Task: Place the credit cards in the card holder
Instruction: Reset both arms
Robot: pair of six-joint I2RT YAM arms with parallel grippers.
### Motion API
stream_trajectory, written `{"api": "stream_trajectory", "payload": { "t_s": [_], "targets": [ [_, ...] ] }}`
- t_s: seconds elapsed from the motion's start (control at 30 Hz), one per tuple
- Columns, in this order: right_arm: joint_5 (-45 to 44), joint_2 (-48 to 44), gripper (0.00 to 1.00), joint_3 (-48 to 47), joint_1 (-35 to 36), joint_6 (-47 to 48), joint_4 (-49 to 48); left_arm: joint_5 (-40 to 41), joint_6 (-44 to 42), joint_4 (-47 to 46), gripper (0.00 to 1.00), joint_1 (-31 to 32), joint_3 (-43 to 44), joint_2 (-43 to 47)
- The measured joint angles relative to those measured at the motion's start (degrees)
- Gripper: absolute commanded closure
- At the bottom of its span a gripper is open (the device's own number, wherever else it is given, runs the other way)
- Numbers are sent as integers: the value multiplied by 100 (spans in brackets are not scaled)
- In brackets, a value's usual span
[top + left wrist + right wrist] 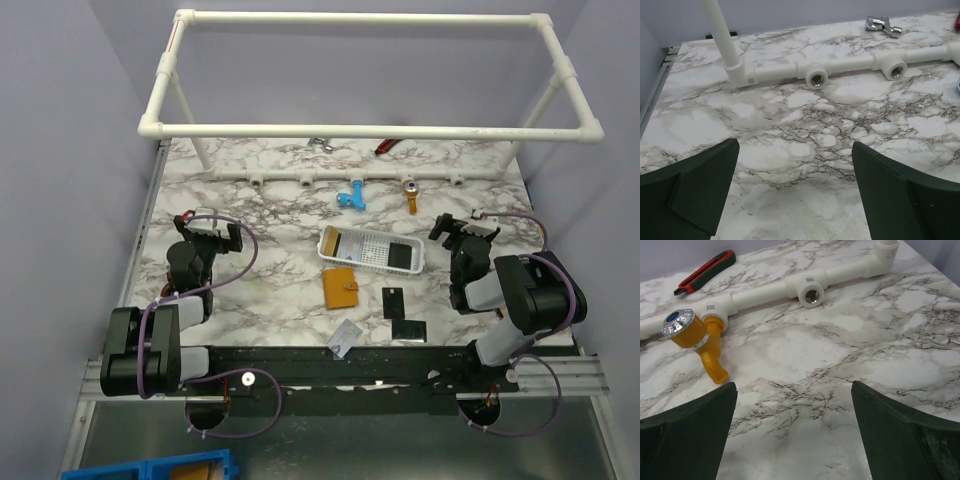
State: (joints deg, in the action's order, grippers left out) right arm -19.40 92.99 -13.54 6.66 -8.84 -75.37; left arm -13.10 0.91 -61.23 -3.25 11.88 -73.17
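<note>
At the near edge of the marble table (260,280), a silvery-white card (345,340) is lying slightly askew. Just to its right a black card (408,328) is resting flat, and a second black card (393,301) is sitting just beyond that one. Left of these and a little farther in, the orange card holder (340,288) is lying flat near the table's middle, apart from every card. Just beyond it, a white mesh basket (371,250) is holding a yellowish card (347,243) at its left end and a third black card (400,256) at its right. The left gripper (210,228) is hanging over bare marble at the left, fingers spread wide and holding nothing. The right gripper (465,230) is doing the same at the right. Farther back, a blue tap (351,197) and a yellow tap (695,340) are sitting against the white pipe frame (300,180). Beyond the pipe, a metal fitting (882,25) and a red-handled cutter (705,271) are lying near the far wall.
</note>
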Motion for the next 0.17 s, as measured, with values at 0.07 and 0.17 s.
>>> {"api": "stream_trajectory", "payload": {
  "t_s": [0.07,0.17],
  "targets": [
    [31,0,0,0,0,7,0,57,15,2,2,0,7,0],
    [66,0,0,0,0,24,0,87,28,7,1,0,24,0]
  ]
}}
